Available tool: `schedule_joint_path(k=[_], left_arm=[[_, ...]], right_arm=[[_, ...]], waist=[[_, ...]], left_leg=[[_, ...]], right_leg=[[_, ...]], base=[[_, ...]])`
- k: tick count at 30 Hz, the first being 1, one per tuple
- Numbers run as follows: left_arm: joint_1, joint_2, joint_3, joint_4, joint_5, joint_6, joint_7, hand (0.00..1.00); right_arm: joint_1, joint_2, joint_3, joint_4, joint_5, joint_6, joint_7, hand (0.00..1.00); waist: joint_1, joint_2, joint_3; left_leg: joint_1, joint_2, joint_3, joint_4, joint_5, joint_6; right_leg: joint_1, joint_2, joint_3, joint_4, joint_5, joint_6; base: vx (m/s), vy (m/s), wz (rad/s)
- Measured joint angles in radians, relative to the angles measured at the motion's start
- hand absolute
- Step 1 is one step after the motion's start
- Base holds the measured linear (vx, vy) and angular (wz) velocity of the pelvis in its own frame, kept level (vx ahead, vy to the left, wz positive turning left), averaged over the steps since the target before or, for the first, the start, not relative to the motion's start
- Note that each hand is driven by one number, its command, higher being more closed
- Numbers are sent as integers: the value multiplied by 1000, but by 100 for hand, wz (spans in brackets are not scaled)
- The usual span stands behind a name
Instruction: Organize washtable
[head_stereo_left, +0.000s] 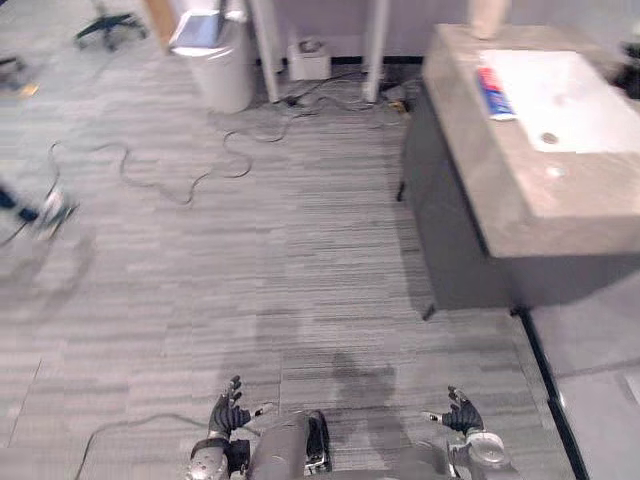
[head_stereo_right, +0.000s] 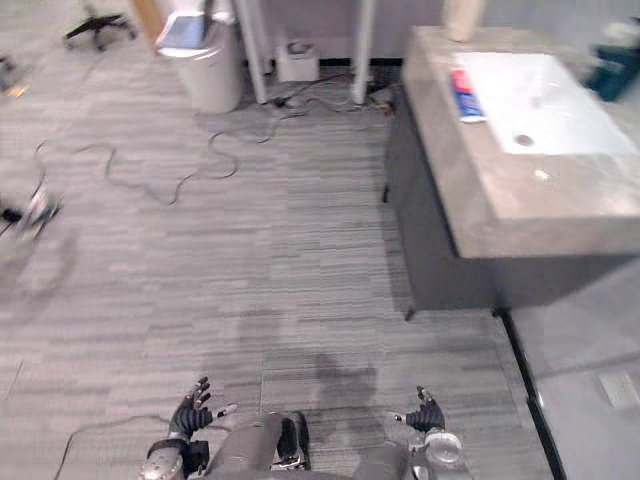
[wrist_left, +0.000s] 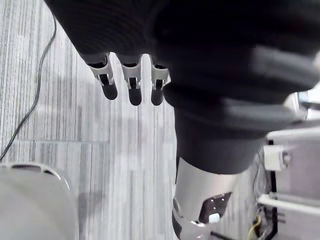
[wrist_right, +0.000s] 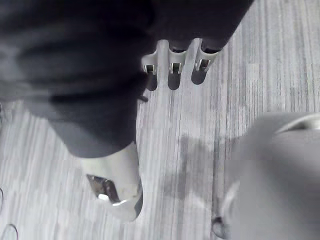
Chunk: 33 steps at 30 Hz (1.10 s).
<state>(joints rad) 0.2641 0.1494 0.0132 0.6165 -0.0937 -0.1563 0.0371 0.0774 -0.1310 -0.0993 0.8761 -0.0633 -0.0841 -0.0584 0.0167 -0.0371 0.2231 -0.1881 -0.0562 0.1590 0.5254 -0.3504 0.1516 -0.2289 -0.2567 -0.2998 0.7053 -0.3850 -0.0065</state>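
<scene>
Grey stone is making up the tabletop (head_stereo_left: 470, 150) of the washtable, which is standing well ahead and to the right of the robot, with a white basin (head_stereo_left: 580, 100) sunk into it. A red and blue tube (head_stereo_left: 494, 93) is lying at the basin's left rim, a pale beige cylinder (head_stereo_left: 489, 18) is standing at the far edge, and something dark teal (head_stereo_right: 612, 60) is sitting by the far right corner; I cannot tell what it is. The left hand (head_stereo_left: 229, 413) and the right hand (head_stereo_left: 462, 415) are hanging low over the carpeted floor, well apart from the tabletop, fingers (wrist_left: 132, 90) loosely spread and holding nothing. To my eye the tidying is not yet begun, and the robot is needing to walk up first. Stopping short would be leaving the tube beyond reach, coming in too close could be bumping the cabinet's near corner, and a hasty swipe might be sending the tube sliding into the basin
</scene>
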Motion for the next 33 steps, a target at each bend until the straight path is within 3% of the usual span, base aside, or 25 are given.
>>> schedule_joint_path(k=[1, 3, 4, 6, 7, 9, 10, 11, 12, 13, 14, 15, 17, 18, 20, 22, 23, 24, 25, 26, 27, 28, 30, 32, 33], left_arm=[[1, 0, -1, 0, 0, 1, 0, 0], [-16, -2, -9, 0, -3, 1, 0, 0], [-25, -1, -10, 1, -3, 1, 0, 0], [-50, -1, -13, 4, -3, 1, -6, 0], [-51, -1, -13, 5, -3, 0, -9, 0], [-52, 0, -10, 23, -2, -1, -10, 0], [-49, -8, -6, 43, -3, -1, -9, 0], [-43, -7, 0, 44, -3, 0, -9, 0], [-51, -28, 26, 51, -3, 6, -8, 0], [-49, -37, 28, 47, -3, 6, -9, 0], [-46, -54, 37, 45, -5, 7, -10, 0], [-50, -58, 38, 42, -5, 7, -10, 0], [-62, -62, 37, 8, -8, 4, -11, 0], [-64, -67, 37, -19, -10, -4, -11, 0], [-68, -71, 37, -53, -11, -7, -11, 0], [-67, -72, 38, -77, -12, -8, -11, 0], [-67, -78, 38, -76, -13, -7, -12, 0], [-66, -94, 38, -77, -13, -8, -11, 0], [-58, -103, 38, -74, -14, -8, -10, 0], [-58, -107, 39, -66, -15, -4, -8, 0], [-55, -108, 39, -83, -15, -7, -8, 0], [-45, -107, 42, -94, -15, -7, -8, 0], [-25, -114, 46, -99, -14, -5, -9, 0], [-7, -105, 46, -98, -13, -5, -7, 0], [-2, -96, 46, -95, -12, -6, -3, 0]], right_arm=[[0, 0, 0, -4, 6, -1, -1, 0], [17, 0, -2, -23, 15, -3, -4, 0], [24, 1, -2, -32, 15, -4, -4, 0], [60, 6, -26, -38, 20, -5, -5, 0], [64, 7, -30, -38, 23, -4, -6, 0], [72, 7, -34, -47, 27, -4, -6, 0], [81, 8, -32, -75, 28, -3, -6, 0], [90, 13, -29, -84, 28, -3, -4, 0], [82, 7, -28, -119, 34, -3, -5, 0], [81, 9, -21, -145, 35, -8, -5, 0], [79, 17, -5, -181, 46, -17, -4, 0], [79, 26, -5, -192, 51, -19, -4, 0], [82, 50, -9, -200, 76, -20, -7, 0], [87, 55, -15, -210, 90, -22, -8, 0], [88, 64, -26, -238, 93, -24, -11, 0], [88, 63, -31, -264, 95, -24, -14, 0], [89, 63, -32, -273, 96, -24, -17, 0], [91, 60, -39, -275, 102, -24, -22, 0], [88, 51, -40, -272, 102, -24, -24, 0], [91, 80, -34, -270, 102, -17, -24, 0], [108, 90, -11, -286, 101, -22, -22, 0], [107, 91, -2, -286, 101, -21, -21, 0], [106, 100, 0, -307, 89, -23, -11, 0], [103, 112, 1, -316, 80, -24, 0, 0], [110, 120, 1, -314, 78, -24, 2, 0]], waist=[[-1, 2, 1], [-5, 15, 9], [-5, 16, 9], [-22, -1, 2], [-30, -6, -1], [-54, 1, -11], [-58, 18, -20], [-61, 13, -30], [-55, 64, -32], [-56, 77, -32], [-48, 82, -30], [-48, 82, -28], [-49, 49, -12], [-38, 32, -10], [-14, 27, -8], [9, 16, -2], [18, 23, 1], [30, 44, -6], [38, 57, -5], [44, 18, -3], [58, 0, -9], [58, -3, -11], [55, -10, -14], [59, -11, -13], [51, -7, -15]], left_leg=[[14, -2, -13, -7, -4, -5], [77, -11, -81, -53, -17, -26], [96, -15, -101, -74, -17, -27], [187, -50, -187, -173, -15, -32], [210, -55, -204, -192, -16, -34], [284, -48, -251, -226, -45, -86], [327, -24, -254, -221, -63, -120], [324, -16, -228, -158, -68, -128], [256, 41, -158, 74, -57, -165], [207, 70, -126, 182, -4, -209], [130, 116, -65, 368, 93, -211], [104, 140, -36, 434, 74, -189], [54, 181, 10, 492, 44, -157], [8, 189, 12, 472, 32, -156], [-87, 197, 14, 404, 31, -155], [-182, 181, -23, 270, 37, -166], [-226, 162, -89, 150, 60, -198], [-230, 145, -187, -18, 116, -243], [-221, 153, -205, -48, 229, -254], [-201, 123, -167, -21, 203, -229], [-197, 109, -148, 26, 141, -206], [-196, 114, -131, 58, 116, -200], [-156, 141, -40, 119, 71, -143], [-45, 178, 78, 107, 54, -112], [36, 201, 149, 78, 49, -104]], right_leg=[[-23, 25, -10, -13, 4, 7], [-109, 110, -13, -143, 48, 64], [-125, 124, -6, -195, 74, 71], [-172, 144, 33, -387, 218, 86], [-185, 141, 50, -399, 244, 77], [-222, 144, 58, -319, 276, 23], [-228, 168, 27, -271, 298, -14], [-221, 190, 10, -270, 337, -53], [-180, 242, -12, -256, 353, -98], [-155, 261, -4, -273, 335, -110], [-88, 289, 38, -321, 311, -107], [-53, 299, 55, -344, 311, -107], [104, 300, 111, -419, 304, -117], [170, 290, 139, -455, 303, -119], [229, 276, 172, -489, 299, -114], [272, 243, 219, -499, 247, -68], [298, 227, 253, -496, 200, -28], [313, 217, 295, -475, 132, 24], [317, 214, 315, -457, 94, 52], [320, 175, 343, -426, 66, 74], [311, 150, 374, -404, 75, 81], [312, 149, 394, -395, 78, 85], [305, 131, 420, -323, 85, 98], [201, 96, 401, -89, 130, 183], [125, 81, 322, 53, 126, 176]], base=[[366, 128, 49], [393, 103, 67], [443, 63, 94], [532, 15, 105], [605, -52, 98], [600, -101, 74], [712, -147, 46], [882, -176, 25], [728, -102, -7], [764, -60, -52], [613, -7, -61], [755, -12, -58], [749, 18, -36], [612, 40, -47], [559, 130, -75], [519, 223, -79], [479, 338, -81], [466, 370, -89], [538, 447, -87], [424, 349, -73], [426, 340, -70], [420, 320, -91], [345, 260, -116], [353, 274, -180], [241, 190, -163]])
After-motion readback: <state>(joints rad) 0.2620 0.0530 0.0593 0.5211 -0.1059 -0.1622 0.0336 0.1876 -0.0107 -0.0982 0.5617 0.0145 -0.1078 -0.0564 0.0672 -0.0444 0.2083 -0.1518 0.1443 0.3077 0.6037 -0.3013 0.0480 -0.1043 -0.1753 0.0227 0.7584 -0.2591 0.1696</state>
